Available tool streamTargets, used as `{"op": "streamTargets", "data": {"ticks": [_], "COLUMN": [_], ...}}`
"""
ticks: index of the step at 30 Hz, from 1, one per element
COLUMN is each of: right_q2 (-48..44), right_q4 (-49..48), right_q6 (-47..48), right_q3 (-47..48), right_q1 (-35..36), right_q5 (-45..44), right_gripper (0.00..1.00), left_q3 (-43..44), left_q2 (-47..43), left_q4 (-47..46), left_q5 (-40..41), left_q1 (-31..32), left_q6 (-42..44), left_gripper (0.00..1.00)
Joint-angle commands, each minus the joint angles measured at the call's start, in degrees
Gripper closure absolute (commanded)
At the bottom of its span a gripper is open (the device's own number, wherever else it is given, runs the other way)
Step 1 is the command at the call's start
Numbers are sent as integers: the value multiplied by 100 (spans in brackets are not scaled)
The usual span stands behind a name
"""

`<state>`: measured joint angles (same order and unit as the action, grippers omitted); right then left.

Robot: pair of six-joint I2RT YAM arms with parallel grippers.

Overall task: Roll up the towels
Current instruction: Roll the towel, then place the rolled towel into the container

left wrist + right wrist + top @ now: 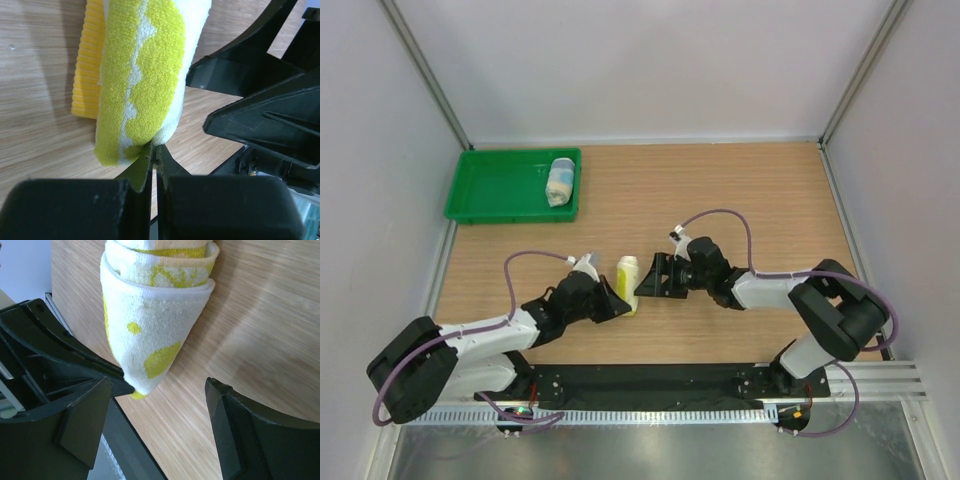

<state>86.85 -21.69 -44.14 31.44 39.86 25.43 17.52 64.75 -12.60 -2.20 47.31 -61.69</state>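
our left hand (pixel 152 150) clamps the near end of the rolled yellow-green terry towel (pixel 145 75), which runs straight ahead; our right hand (pixel 159 386) gapes alongside.

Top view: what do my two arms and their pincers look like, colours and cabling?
The left arm and right arm match: white link shells between bulky black joints, each with a purple cable looping to the wrist. The left pincer and right pincer are matte black with angular fingers.
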Motion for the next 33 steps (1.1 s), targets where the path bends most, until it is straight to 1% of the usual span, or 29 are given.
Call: {"op": "streamTargets", "data": {"ticks": [1, 5, 9, 11, 13, 15, 16, 17, 19, 20, 22, 23, 24, 25, 26, 27, 28, 29, 30, 31, 32, 33], "right_q2": [305, 771, 1280, 1396, 1519, 1563, 1598, 1607, 1677, 1695, 1713, 1713, 1695, 1660, 1547, 1467, 1371, 1205, 1116, 1054, 993, 870], "right_q4": [-1029, -1556, -2048, -2303, -2383, -2410, -2427, -2445, -2471, -2489, -2541, -2585, -2577, -2551, -2533, -2481, -2289, -2174, -2077, -1902, -1813, -1760], "right_q6": [-130, -244, -455, -560, -596, -604, -596, -587, -569, -578, -631, -640, -648, -640, -614, -596, -491, -429, -377, -298, -271, -244], "right_q3": [64, 134, 187, 187, 222, 231, 231, 222, 231, 240, 231, 231, 248, 257, 257, 266, 275, 292, 327, 354, 389, 415], "right_q1": [93, 93, 110, 110, 136, 154, 189, 207, 242, 251, 251, 242, 251, 242, 251, 242, 233, 233, 198, 181, 163, 128], "right_q5": [-3, 137, 234, 252, 252, 252, 243, 226, 156, 129, 42, -3, -29, -82, -108, -143, -170, -196, -196, -179, -109, -82], "right_gripper": [17, 17, 18, 18, 20, 23, 25, 31, 34, 38, 48, 58, 63, 70, 72, 73, 75, 76, 76, 76, 76, 76], "left_q3": [-73, -170, -266, -310, -328, -354, -354, -346, -319, -302, -240, -223, -144, -83, -38, 58, 111, 181, 251, 435, 506, 577], "left_q2": [2, 151, 406, 599, 766, 837, 863, 890, 899, 882, 829, 776, 732, 688, 592, 374, 206, 22, -398, -611, -804, -1024], "left_q4": [-23, -225, -646, -796, -981, -1139, -1252, -1297, -1333, -1333, -1219, -1062, -956, -816, -510, -350, -131, 289, 580, 862, 1099, 1537], "left_q5": [-554, -685, -896, -1062, -1134, -1239, -1274, -1361, -1380, -1371, -1310, -1301, -1283, -1283, -1248, -1213, -1161, -1117, -1055, -855, -757, -634], "left_q1": [-117, -187, -310, -354, -398, -415, -459, -468, -494, -503, -503, -503, -503, -503, -503, -503, -503, -503, -503, -503, -503, -512], "left_q6": [-185, -238, -317, -378, -431, -510, -528, -537, -537, -537, -484, -423, -266, -160, -63, 146, 236, 332, 438, 630, 728, 807], "left_gripper": [100, 100, 100, 100, 100, 100, 100, 100, 100, 100, 100, 99, 95, 89, 83, 68, 59, 51, 37, 27, 21, 14]}}
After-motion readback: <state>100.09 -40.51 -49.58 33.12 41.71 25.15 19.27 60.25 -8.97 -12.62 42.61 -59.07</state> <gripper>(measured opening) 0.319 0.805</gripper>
